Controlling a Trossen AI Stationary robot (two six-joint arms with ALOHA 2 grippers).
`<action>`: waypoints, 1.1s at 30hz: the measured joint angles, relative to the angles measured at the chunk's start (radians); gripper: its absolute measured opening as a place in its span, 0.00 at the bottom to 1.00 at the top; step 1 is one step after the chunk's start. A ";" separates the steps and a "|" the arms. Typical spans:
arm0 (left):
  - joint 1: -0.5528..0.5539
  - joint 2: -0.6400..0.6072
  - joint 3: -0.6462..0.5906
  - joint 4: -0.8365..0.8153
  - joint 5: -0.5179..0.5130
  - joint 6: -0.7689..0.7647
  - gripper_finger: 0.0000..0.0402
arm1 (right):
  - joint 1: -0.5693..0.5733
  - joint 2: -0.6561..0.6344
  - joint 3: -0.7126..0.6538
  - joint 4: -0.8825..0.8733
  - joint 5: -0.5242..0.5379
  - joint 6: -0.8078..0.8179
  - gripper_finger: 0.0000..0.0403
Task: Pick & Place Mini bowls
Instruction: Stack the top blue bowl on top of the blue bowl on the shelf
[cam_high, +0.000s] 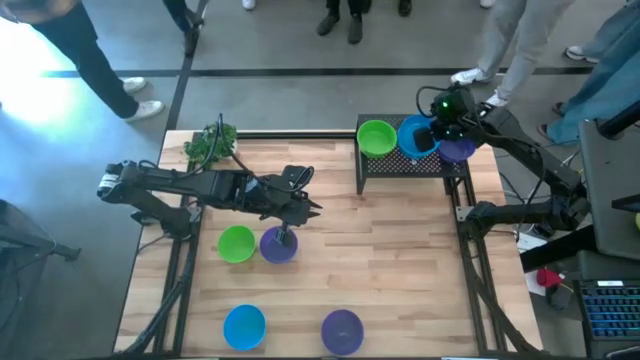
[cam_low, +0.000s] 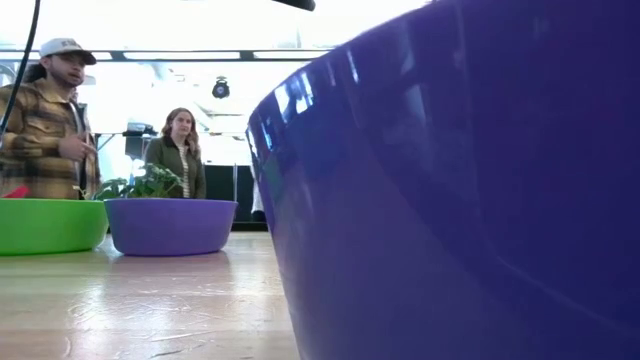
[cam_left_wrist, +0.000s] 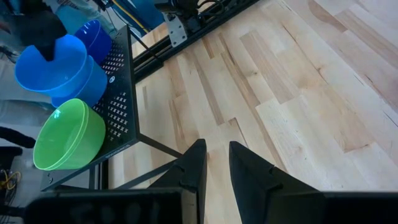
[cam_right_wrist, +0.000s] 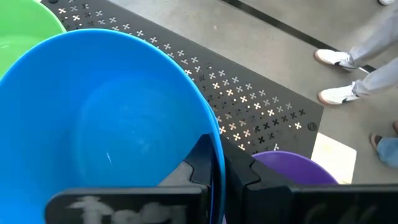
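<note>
At the black perforated metal rack by the table's far right corner, the right gripper pinches a glossy blue plastic bowl's rim, while the left gripper, jaws narrowly parted, holds nothing

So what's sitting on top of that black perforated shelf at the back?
On the black shelf sit a green bowl and a purple bowl. The right gripper pinches the rim of a blue bowl between them. Whether that bowl rests on the shelf is hidden.
</note>
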 joint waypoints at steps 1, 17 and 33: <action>0.000 0.000 0.000 0.000 0.000 0.000 0.16 | 0.000 0.000 0.000 0.000 0.000 0.000 0.02; 0.000 0.000 0.000 0.000 0.000 0.000 0.16 | 0.000 0.000 -0.003 0.057 0.001 -0.009 0.22; 0.000 0.000 0.000 0.000 0.000 0.000 0.16 | 0.000 -0.006 0.061 0.027 0.002 -0.044 0.21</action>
